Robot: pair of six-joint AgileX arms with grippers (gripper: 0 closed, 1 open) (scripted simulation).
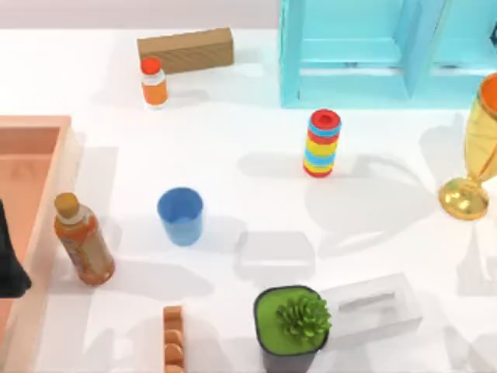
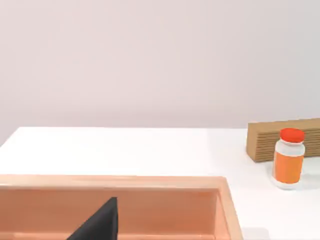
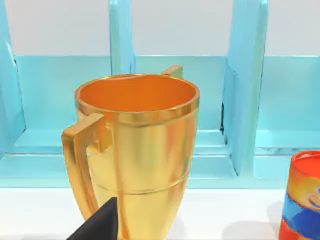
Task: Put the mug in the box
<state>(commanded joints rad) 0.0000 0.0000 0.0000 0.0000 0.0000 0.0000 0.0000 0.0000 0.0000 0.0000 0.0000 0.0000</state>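
The mug (image 1: 180, 215) stands upright and untouched on the counter (image 1: 233, 140), near the box (image 1: 31, 155) at the left edge, where the left end effector (image 1: 9, 264) waits, its opening impossible to tell.

Mug (image 1: 180, 215): small sky-blue cup, plain tapered wall, upright with mouth open upward, standing on the white surface left of centre. Box (image 1: 48, 203): large salmon-orange container, open-topped, thick translucent walls, at the surface's left edge. Mug stands outside the box, apart from its wall.
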